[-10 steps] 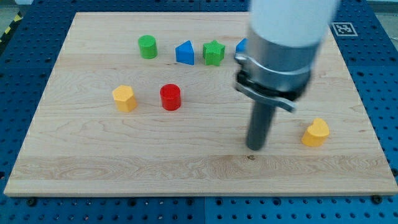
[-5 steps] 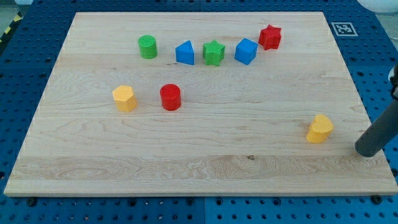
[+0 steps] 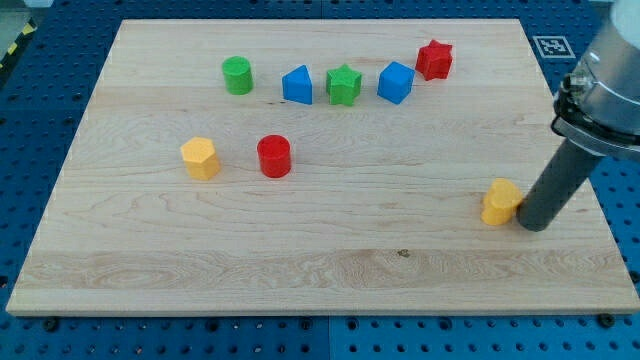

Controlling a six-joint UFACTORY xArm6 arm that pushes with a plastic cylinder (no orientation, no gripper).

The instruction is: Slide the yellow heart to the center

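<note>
- On the desk (image 3: 320,250), a pale wooden board over a blue perforated base, everything below is placed relative to the yellow heart (image 3: 500,202), which lies near the board's right edge at the view's lower right, well away from the board's middle.
- Arm (image 3: 605,90): it comes in from the view's upper right, above and to the right of the heart; it ends in a plain dark rod, so no tool with jaws is seen and nothing can be said of spread or pinch.
- My tip (image 3: 534,226) stands on the board at the heart's right side, touching it or very nearly so.
- Blue cube (image 3: 395,82): far up from the heart, to its left.
- Blue triangular block (image 3: 297,85): further left in the same top row.
- Green star (image 3: 343,85): between the two blue blocks.
- Red star (image 3: 434,60): up from the heart, slightly left, just beside the cube.
- Green cylinder (image 3: 238,75): far to the upper left.
- Red cylinder (image 3: 274,156): well to the heart's left, a little higher.
- Yellow block (image 3: 200,158), many-sided: furthest left, near the red cylinder.
</note>
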